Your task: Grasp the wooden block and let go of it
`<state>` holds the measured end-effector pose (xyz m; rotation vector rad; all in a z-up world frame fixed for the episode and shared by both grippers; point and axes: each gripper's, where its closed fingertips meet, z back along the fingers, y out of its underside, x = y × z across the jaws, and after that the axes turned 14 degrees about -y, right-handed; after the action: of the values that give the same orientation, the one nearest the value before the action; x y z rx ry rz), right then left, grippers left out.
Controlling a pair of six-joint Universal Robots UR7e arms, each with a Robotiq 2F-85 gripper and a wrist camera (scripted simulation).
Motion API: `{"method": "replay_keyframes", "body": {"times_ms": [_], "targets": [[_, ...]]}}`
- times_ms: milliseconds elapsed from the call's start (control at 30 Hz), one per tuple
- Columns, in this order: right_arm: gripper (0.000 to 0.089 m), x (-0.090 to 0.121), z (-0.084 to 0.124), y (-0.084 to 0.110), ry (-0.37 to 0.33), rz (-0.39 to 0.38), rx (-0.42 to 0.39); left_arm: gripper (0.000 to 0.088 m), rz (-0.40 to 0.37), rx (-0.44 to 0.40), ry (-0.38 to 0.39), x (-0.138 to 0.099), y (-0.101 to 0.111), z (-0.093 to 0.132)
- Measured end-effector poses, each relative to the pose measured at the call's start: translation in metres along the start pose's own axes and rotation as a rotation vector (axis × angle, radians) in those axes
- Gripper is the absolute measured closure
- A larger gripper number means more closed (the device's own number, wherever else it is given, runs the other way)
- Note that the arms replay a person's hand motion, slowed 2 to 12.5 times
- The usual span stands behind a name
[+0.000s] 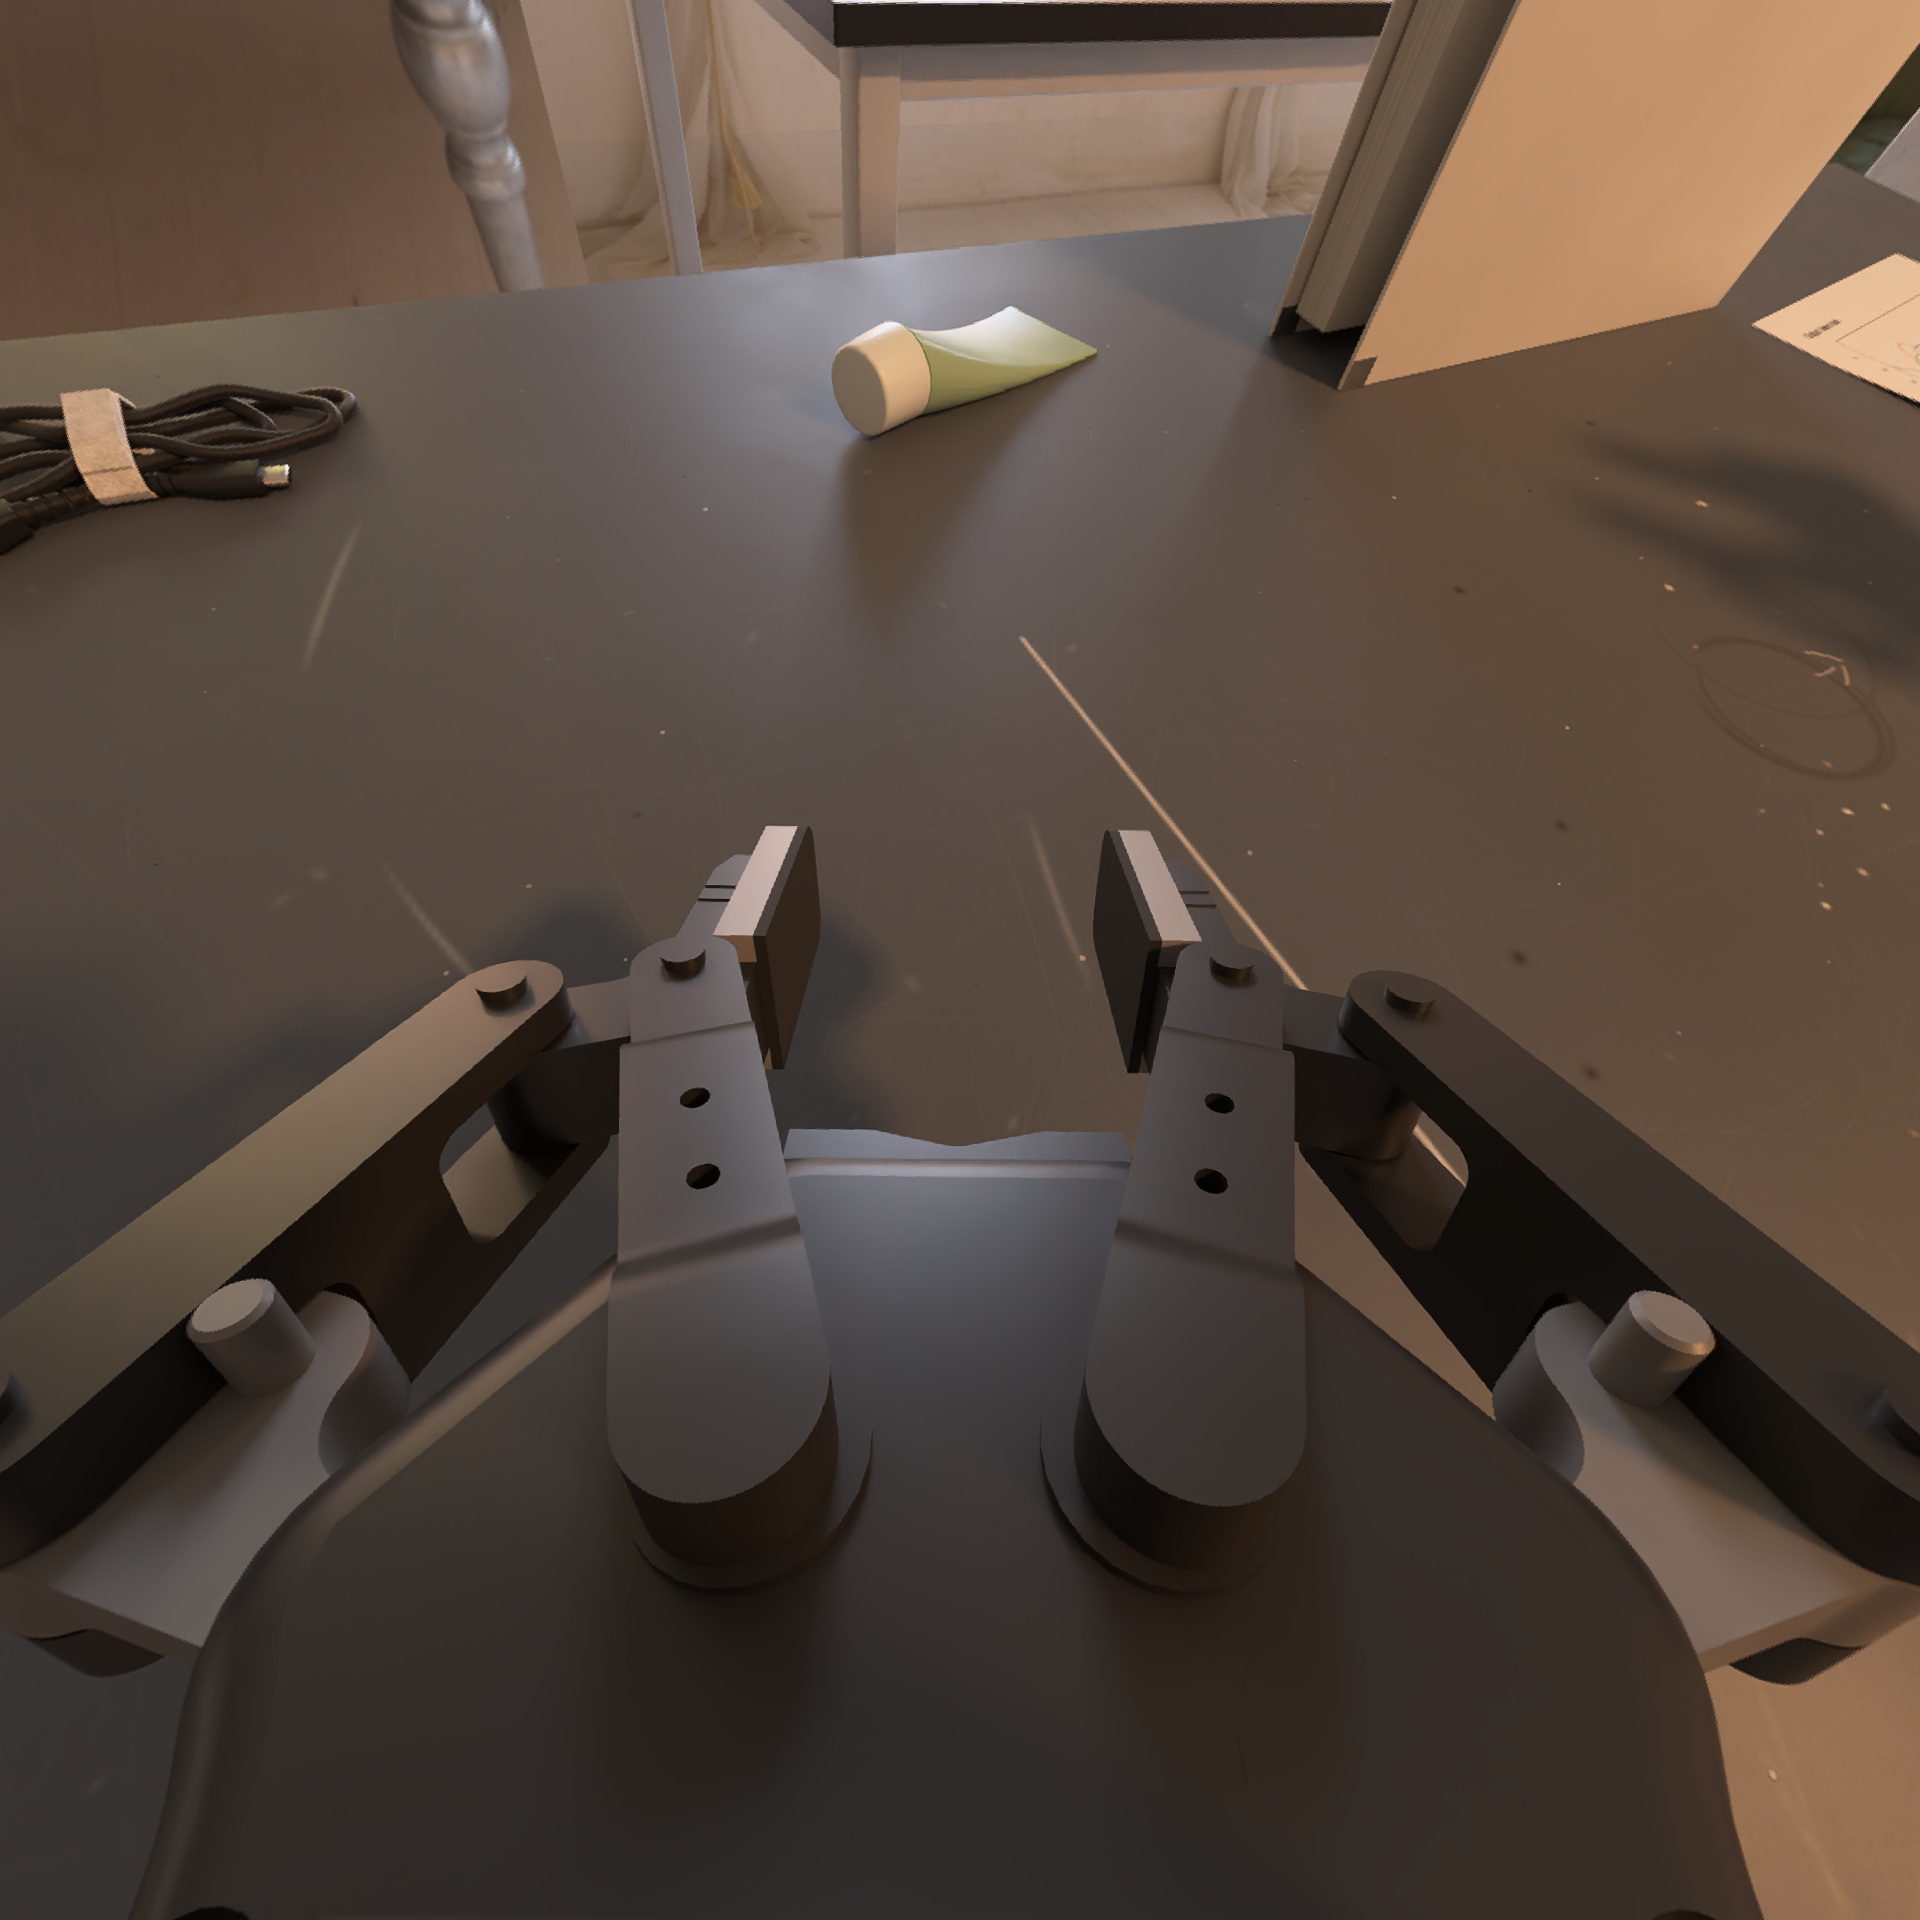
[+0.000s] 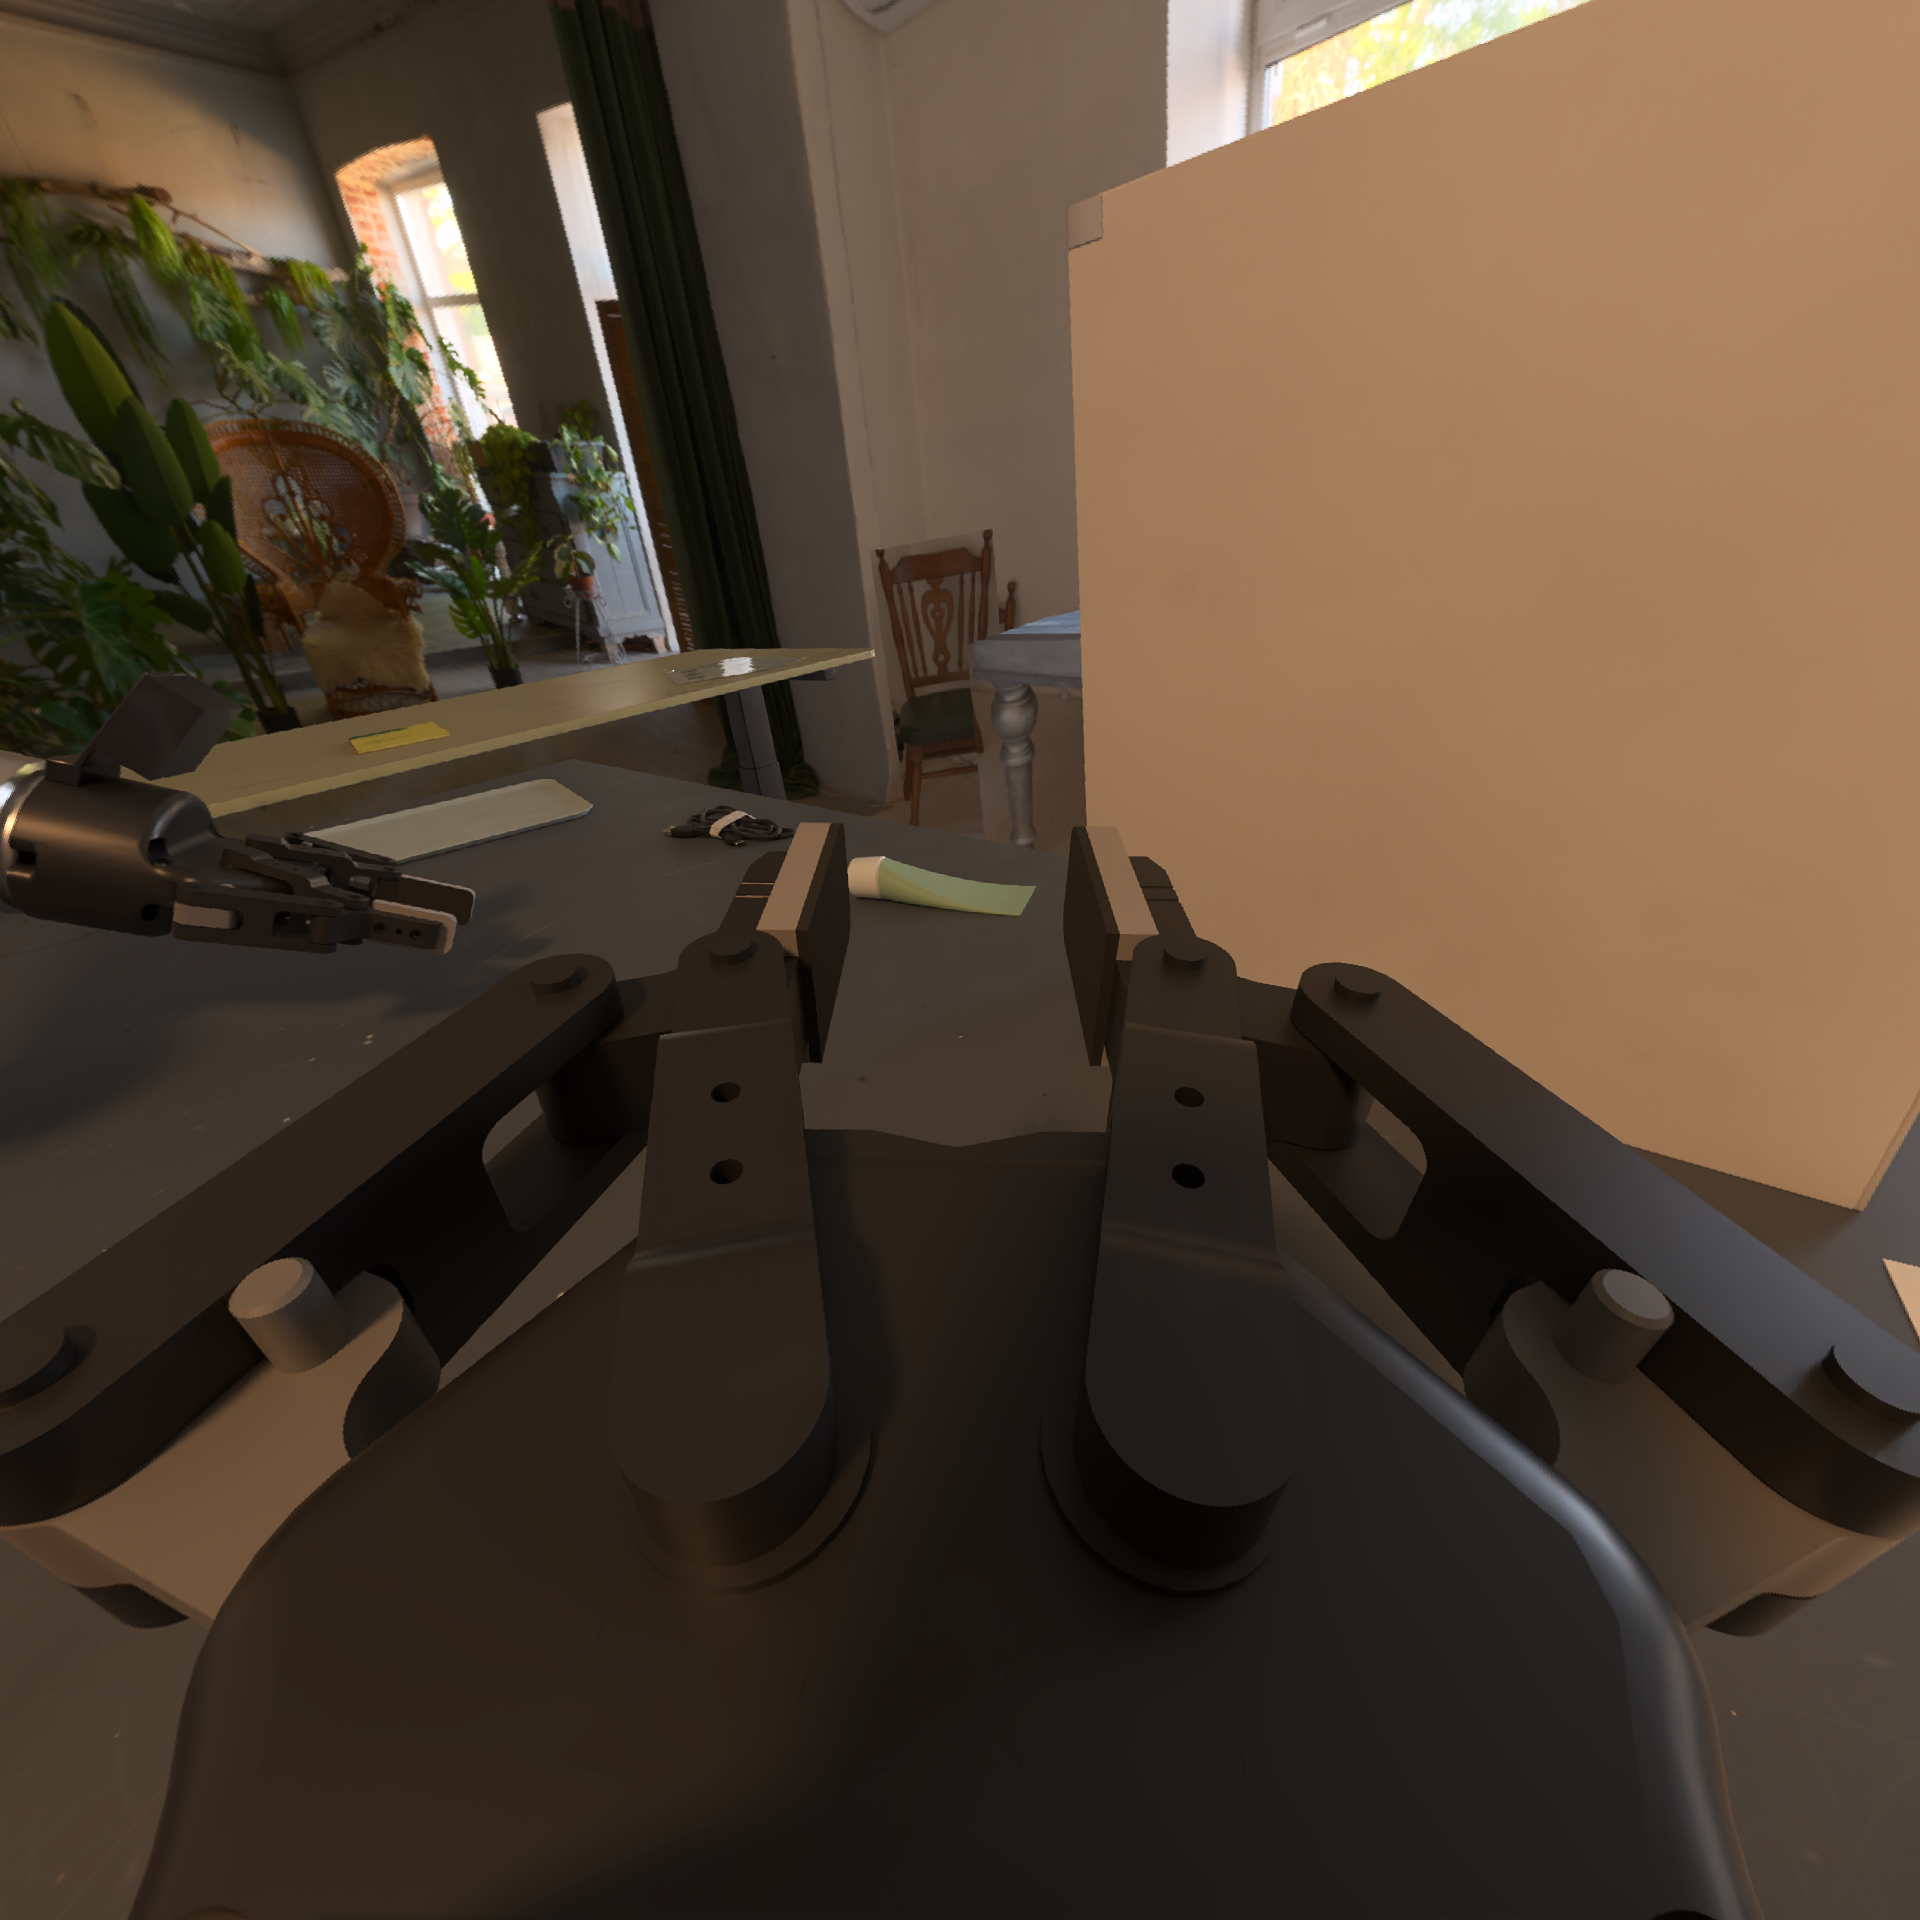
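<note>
I see no small wooden block in either view. A large tan slab [image 1: 1610,156] with a ribbed grey edge stands upright on the dark table [image 1: 623,675] at the far right; it fills the right of the right wrist view [image 2: 1455,623]. My left gripper [image 1: 956,873] is open and empty, low over the table. My right gripper [image 2: 956,873] is open and empty, just left of the slab. The left gripper also shows side-on at the left of the right wrist view [image 2: 416,914].
A green tube with a white cap [image 1: 956,374] lies ahead on the table, also in the right wrist view [image 2: 935,883]. A bundled black cable [image 1: 177,436] lies far left. A printed sheet [image 1: 1860,332] lies far right. A flat grey pad [image 2: 457,821] lies farther back.
</note>
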<state>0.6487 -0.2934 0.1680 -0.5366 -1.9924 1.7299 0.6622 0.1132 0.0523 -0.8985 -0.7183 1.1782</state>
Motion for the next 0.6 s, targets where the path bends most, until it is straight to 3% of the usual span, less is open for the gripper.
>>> {"method": "replay_keyframes", "body": {"times_ms": [600], "targets": [[0.0513,0.0008,-0.0005,-0.0001,0.0,0.005,0.004,0.0396,0.0,0.0,-0.001,0.0001,-0.0001,0.0]]}}
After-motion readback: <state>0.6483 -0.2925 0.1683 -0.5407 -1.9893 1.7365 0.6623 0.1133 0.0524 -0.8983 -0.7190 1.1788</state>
